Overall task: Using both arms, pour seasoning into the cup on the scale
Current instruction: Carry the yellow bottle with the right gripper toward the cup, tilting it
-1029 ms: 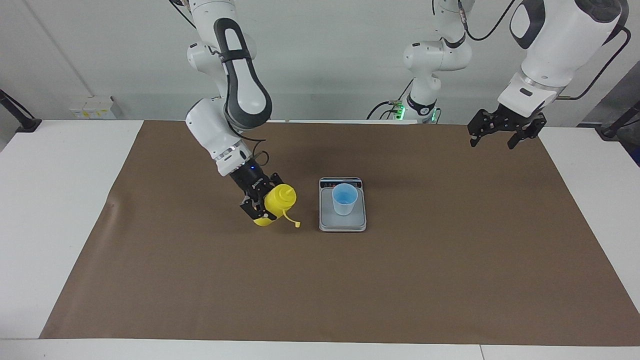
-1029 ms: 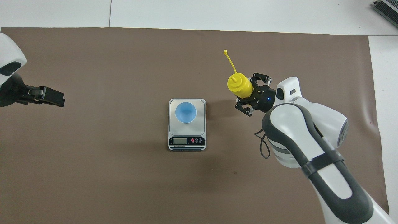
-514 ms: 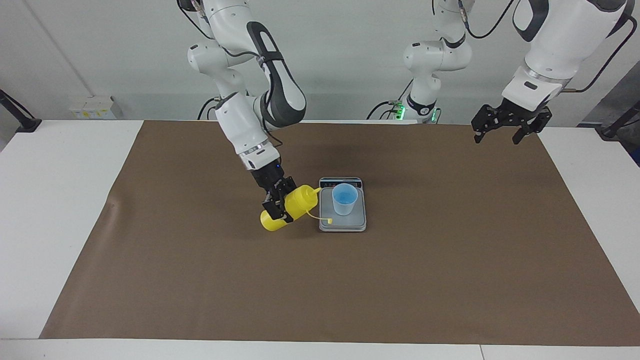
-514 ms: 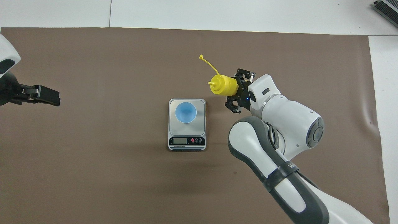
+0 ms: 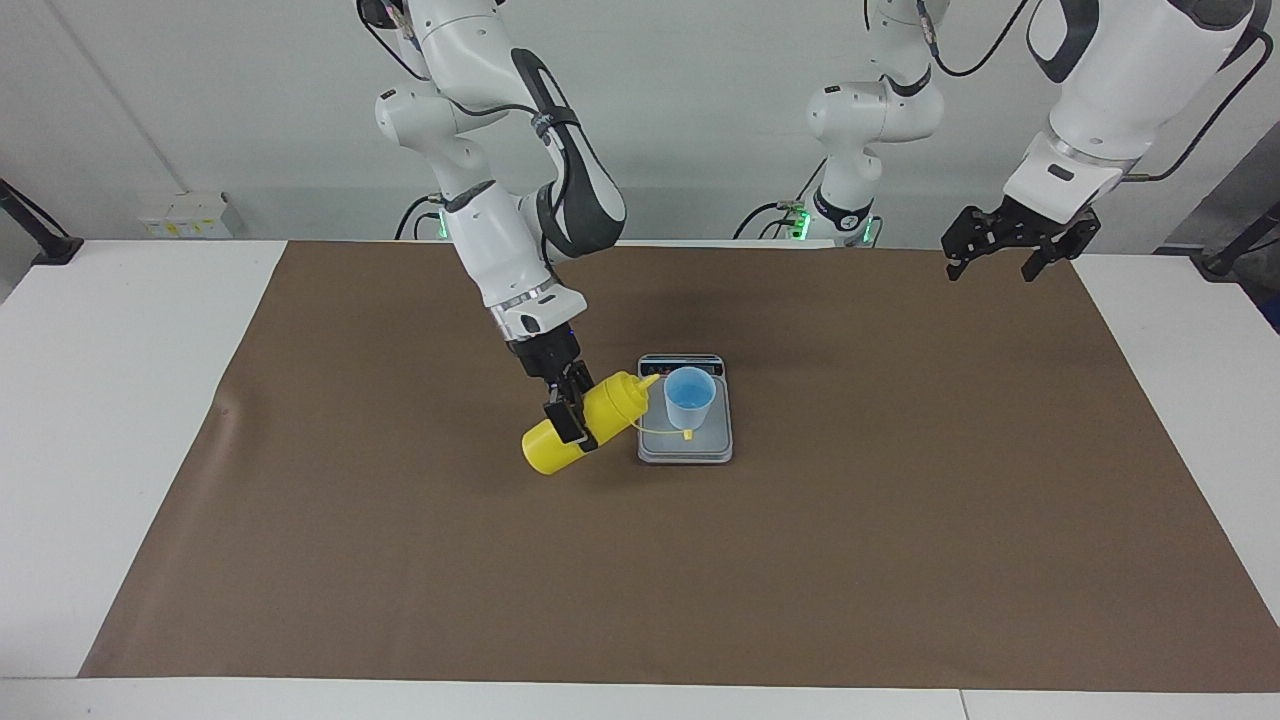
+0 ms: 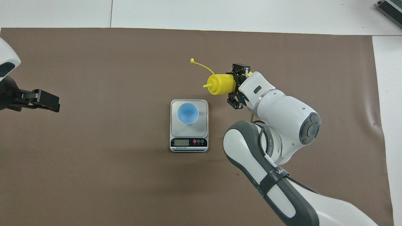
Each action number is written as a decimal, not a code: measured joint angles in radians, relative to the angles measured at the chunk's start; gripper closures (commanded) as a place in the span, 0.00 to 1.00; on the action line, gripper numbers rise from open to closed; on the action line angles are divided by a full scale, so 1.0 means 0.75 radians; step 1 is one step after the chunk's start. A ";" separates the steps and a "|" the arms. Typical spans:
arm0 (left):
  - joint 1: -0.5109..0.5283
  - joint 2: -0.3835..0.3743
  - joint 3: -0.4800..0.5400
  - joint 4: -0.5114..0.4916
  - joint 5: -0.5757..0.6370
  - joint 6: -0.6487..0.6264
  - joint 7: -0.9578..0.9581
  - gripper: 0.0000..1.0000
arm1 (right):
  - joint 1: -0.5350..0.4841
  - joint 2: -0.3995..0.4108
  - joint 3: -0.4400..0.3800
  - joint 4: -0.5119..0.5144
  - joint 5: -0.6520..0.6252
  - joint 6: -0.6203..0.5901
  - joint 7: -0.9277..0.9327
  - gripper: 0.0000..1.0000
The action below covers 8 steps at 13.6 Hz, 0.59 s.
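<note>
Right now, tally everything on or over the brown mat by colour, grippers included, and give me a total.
Yellow: 1, the squeeze bottle, tilted in the right gripper beside the scale.
Light blue: 1, the cup, standing on the scale.
Silver-grey: 1, the scale.
Black: 2, the right gripper and the left gripper, which waits in the air at its own end.
Total: 5.

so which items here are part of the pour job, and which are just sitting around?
In the job:
- yellow squeeze bottle, tilted, held by the right gripper, nozzle toward the cup
- light-blue cup, on the scale
- scale
- left gripper, waiting over the left arm's end of the table

Just there:
- brown mat
- white table
</note>
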 measured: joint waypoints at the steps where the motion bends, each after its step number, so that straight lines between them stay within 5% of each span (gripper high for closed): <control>1: 0.000 -0.001 -0.002 0.009 0.000 0.000 0.000 0.00 | 0.000 0.002 -0.001 0.002 -0.063 0.000 0.001 1.00; 8: 0.000 -0.024 -0.005 -0.019 0.000 -0.007 0.000 0.00 | 0.000 0.013 -0.018 0.035 -0.531 -0.085 0.160 1.00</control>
